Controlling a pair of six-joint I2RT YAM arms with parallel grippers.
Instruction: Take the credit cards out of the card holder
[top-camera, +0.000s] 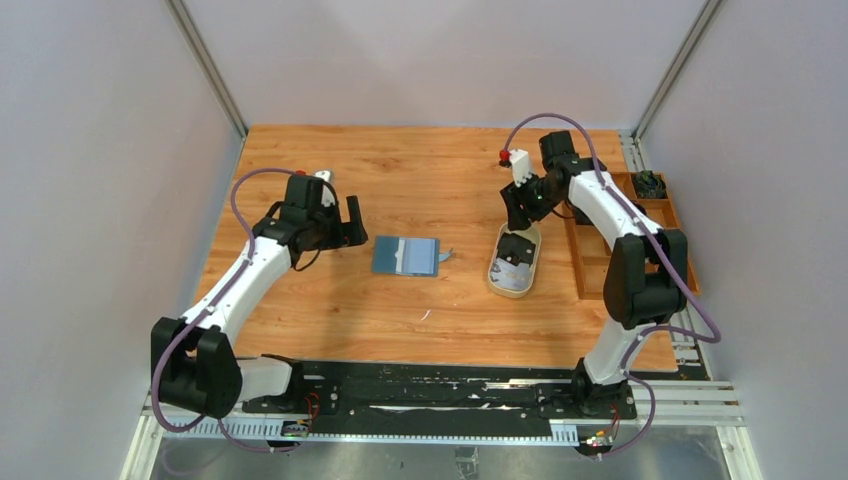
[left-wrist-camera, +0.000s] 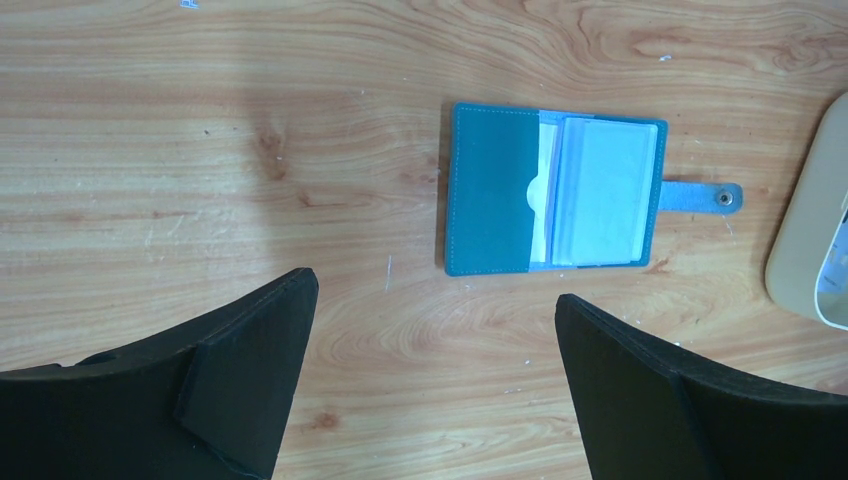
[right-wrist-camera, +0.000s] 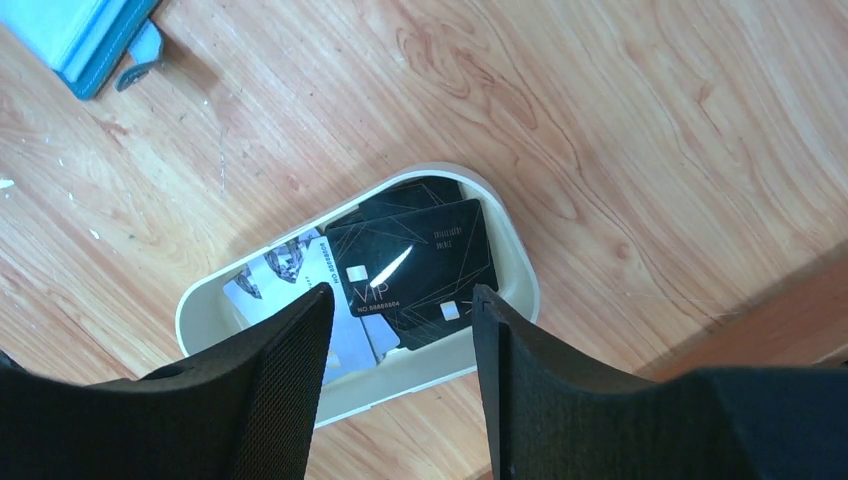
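card holder: the card holder (top-camera: 405, 256) lies open and flat on the desk (top-camera: 420, 160), left of centre, between the 2 arms. Its snap tab (left-wrist-camera: 705, 197) sticks out toward the tray.
card holder, inside: the left half is a plain teal pocket. The right half has pale sleeves, and I cannot tell whether a card sits in them.
credit cards: the credit cards (right-wrist-camera: 420, 260) lie inside the beige oval tray (top-camera: 497, 285), well apart from the holder. 2 black ones overlap at one end, the top one marked VIP. Whitish-grey ones (right-wrist-camera: 285, 272) lie at the other end, partly under the black.
left fingers: the left fingers (left-wrist-camera: 250, 370) are spread wide with nothing between them. They hang over bare wood just beside the holder's left edge, not touching it.
right fingers: the right fingers (right-wrist-camera: 270, 380) stand apart over the tray, above the cards, gripping nothing.
tray: sits right of the holder, near a wooden compartment box (top-camera: 592, 262) at the desk's right edge.
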